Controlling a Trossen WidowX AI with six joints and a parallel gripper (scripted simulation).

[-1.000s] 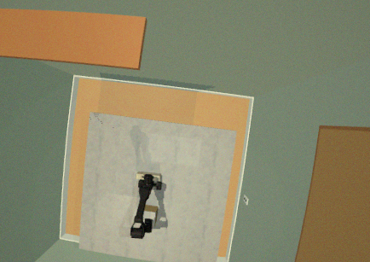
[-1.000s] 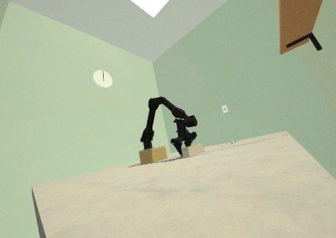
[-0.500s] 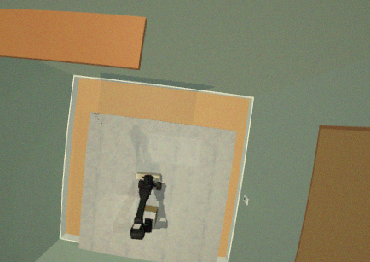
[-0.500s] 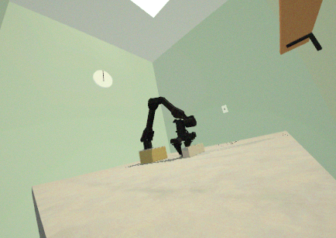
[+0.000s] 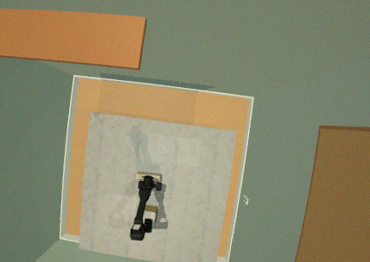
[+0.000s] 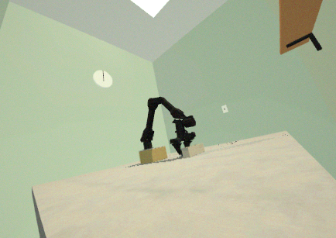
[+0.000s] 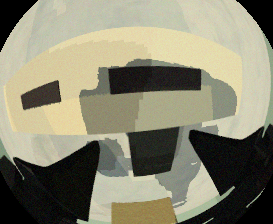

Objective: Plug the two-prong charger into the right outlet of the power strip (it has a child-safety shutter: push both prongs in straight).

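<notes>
My pincer (image 5: pixel 149 183) (image 6: pixel 183 150) (image 7: pixel 147 141) is open with nothing gripped, its two dark fingertips well parted. The dark block (image 7: pixel 154 152), which looks like the charger, sits between them, with a strip of open room on either side and neither finger touching it. The cream power strip (image 5: pixel 141 175) (image 6: pixel 194 150) (image 7: pixel 174 107) lies just ahead of my fingertips, its long front edge running across both of them and past each. The pale tabletop (image 5: pixel 192 197) (image 6: pixel 174 202) (image 7: pixel 132 15) reaches well past the strip to its far edge, and there is wide room to both sides of me. Behind my pincer, toward my base, a tan box (image 5: pixel 151 208) (image 6: pixel 152 155) (image 7: pixel 143 212) stands apart from the strip.

Only my wrist view shows the dark block clearly; from above my own arm covers that spot, and from outside I can't pick it out from my fingers. The outside view alone gives me the round clock (image 6: pixel 102 78) on the wall.

The block is plain, black and boxy, meeting the strip's near edge in my wrist view. I can't see its prongs, nor tell whether they are in. The strip's face bears two dark rectangles, a small one and a wider one.
</notes>
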